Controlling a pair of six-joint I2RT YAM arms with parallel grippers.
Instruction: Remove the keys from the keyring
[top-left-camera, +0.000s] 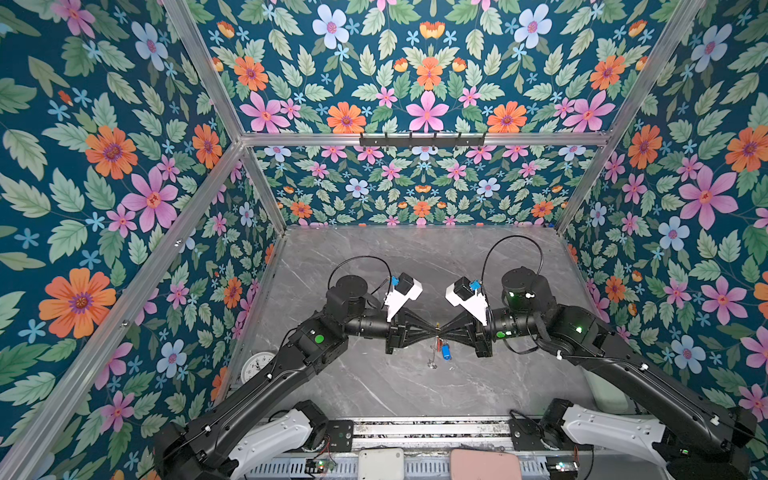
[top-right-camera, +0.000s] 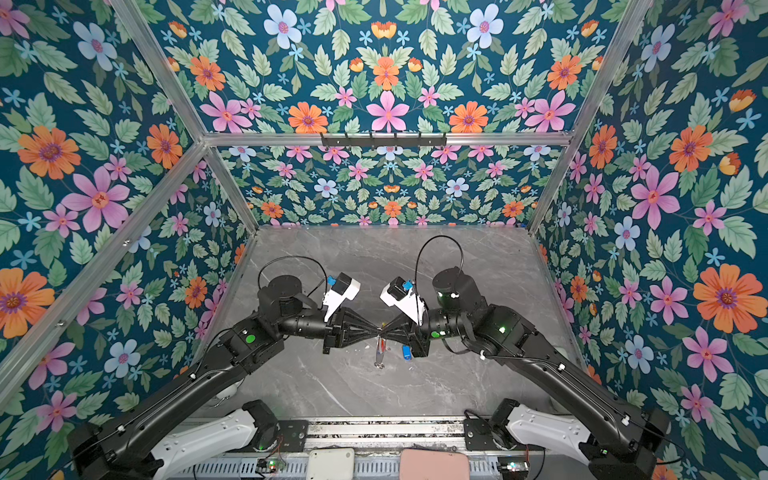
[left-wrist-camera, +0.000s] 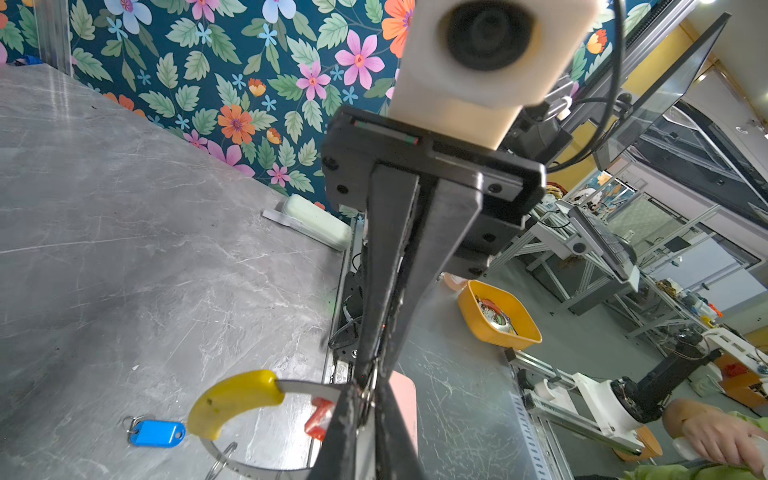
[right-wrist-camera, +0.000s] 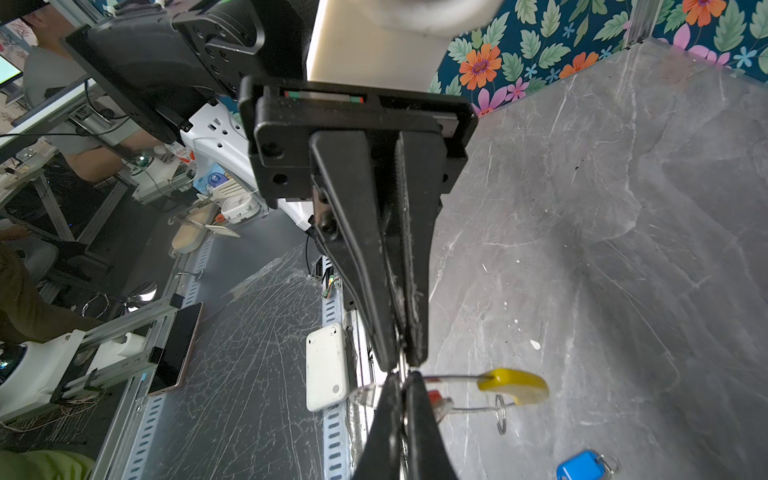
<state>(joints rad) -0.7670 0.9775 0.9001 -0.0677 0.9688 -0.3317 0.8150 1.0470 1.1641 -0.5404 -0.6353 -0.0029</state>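
Grey metal keyring hoop (left-wrist-camera: 305, 387), yellow-sleeved, hangs below centre in both top views, pinched by the closed right gripper (right-wrist-camera: 405, 361) and seemingly the left gripper (left-wrist-camera: 368, 401) tip-to-tip, red-tagged silver key (left-wrist-camera: 318, 419) dangling beside the left tips, blue-tagged silver key (left-wrist-camera: 157, 433) lying loose on the marble table (left-wrist-camera: 124, 249).

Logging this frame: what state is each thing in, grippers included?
Grey metal keyring hoop with yellow sleeve: held up between both grippers.
Silver key with red-orange tag: hangs from the hoop.
Silver key with blue tag: off the hoop, lying on the grey marble table.
Right gripper: shut on the hoop.
Left gripper: shut at the hoop; exact hold hidden.
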